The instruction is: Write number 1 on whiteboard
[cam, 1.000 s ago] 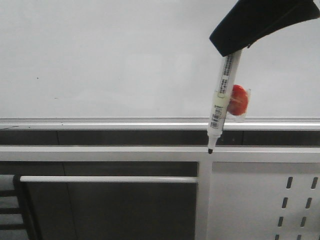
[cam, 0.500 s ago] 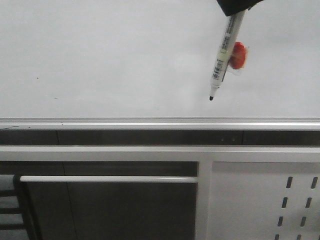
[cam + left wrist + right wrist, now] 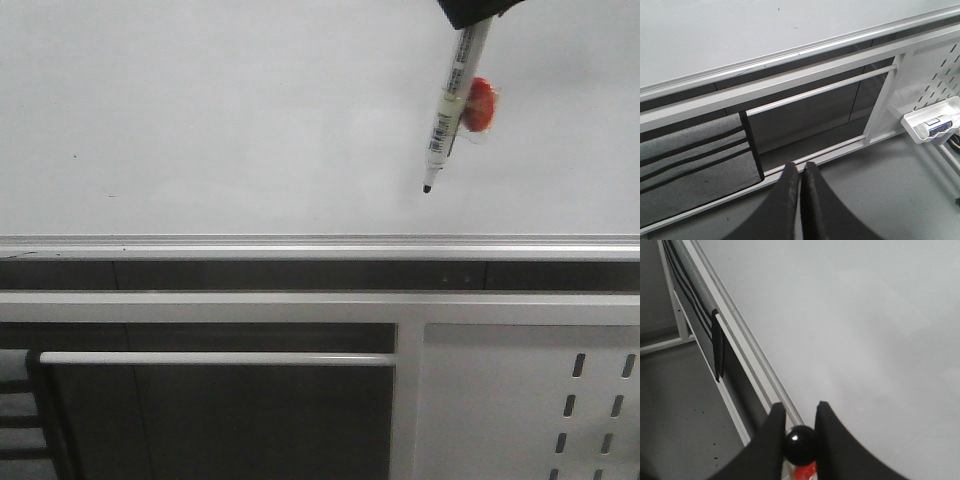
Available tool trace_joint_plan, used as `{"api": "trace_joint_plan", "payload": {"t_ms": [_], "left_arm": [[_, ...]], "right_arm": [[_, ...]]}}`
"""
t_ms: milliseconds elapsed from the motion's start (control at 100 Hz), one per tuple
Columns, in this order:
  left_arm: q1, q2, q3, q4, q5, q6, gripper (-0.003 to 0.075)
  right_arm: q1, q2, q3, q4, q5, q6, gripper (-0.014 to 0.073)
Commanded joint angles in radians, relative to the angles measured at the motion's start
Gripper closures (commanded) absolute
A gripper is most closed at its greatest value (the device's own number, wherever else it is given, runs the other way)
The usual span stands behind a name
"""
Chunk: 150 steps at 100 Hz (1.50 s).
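Whiteboard (image 3: 220, 120) bears no stroke; right gripper (image 3: 800, 427) clamps the marker (image 3: 448, 110), tip toward seven o'clock, poised to write.

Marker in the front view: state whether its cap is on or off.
Off. The marker shows a bare black tip pointing down over the whiteboard, held by the right gripper.
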Motion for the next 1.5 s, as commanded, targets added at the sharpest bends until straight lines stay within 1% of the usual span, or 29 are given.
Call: {"api": "trace_joint_plan", "payload": {"t_ms": [0,200,330,420,510,660,740,860,970,1070,1250,1360,1490], "left_arm": [[0.003,0.011,-0.024,-0.009,-0.081,-0.01,0.0738],[0.003,0.011,-0.024,-0.014,-0.083,-0.01,0.0738],[0.003,0.011,-0.024,-0.012,-0.083,-0.01,0.0738],[0.003,0.011,-0.022,-0.012,-0.083,-0.01,0.0738],[0.003,0.011,-0.023,-0.012,-0.083,-0.01,0.0738],[0.003,0.011,-0.023,-0.012,-0.083,-0.01,0.0738],[0.003,0.011,-0.023,-0.012,-0.083,-0.01,0.0738],[0.003,0.011,-0.023,-0.012,-0.083,-0.01,0.0738],[0.003,0.011,-0.023,-0.012,-0.083,-0.01,0.0738],[0.003,0.011,-0.023,-0.012,-0.083,-0.01,0.0738],[0.003,0.011,-0.023,-0.012,-0.083,-0.01,0.0738],[0.003,0.011,-0.023,-0.012,-0.083,-0.01,0.0738],[0.003,0.011,-0.023,-0.012,-0.083,-0.01,0.0738]], "right_arm": [[-0.005,-0.028,-0.027,0.019,-0.057,-0.01,0.0665],[-0.005,-0.028,-0.027,0.019,-0.1,-0.021,0.0665],[-0.005,-0.027,-0.027,0.019,-0.113,-0.082,0.0665],[-0.005,-0.023,-0.027,0.019,-0.15,-0.116,0.0665],[-0.005,-0.023,-0.027,0.019,-0.174,-0.14,0.0665],[0.008,-0.023,-0.027,0.019,-0.172,-0.166,0.0665],[0.042,-0.023,-0.027,0.019,-0.174,-0.202,0.0665],[0.107,-0.012,-0.023,-0.002,-0.185,-0.21,0.0664],[0.168,-0.002,-0.01,-0.067,-0.259,-0.21,0.0664],[0.21,-0.002,0.014,-0.078,-0.322,-0.21,0.0664],[0.255,-0.002,0.056,-0.128,-0.429,-0.21,0.0664],[0.271,-0.004,0.056,-0.135,-0.455,-0.21,0.0664],[0.298,-0.006,0.056,-0.176,-0.479,-0.21,0.0662]]}}
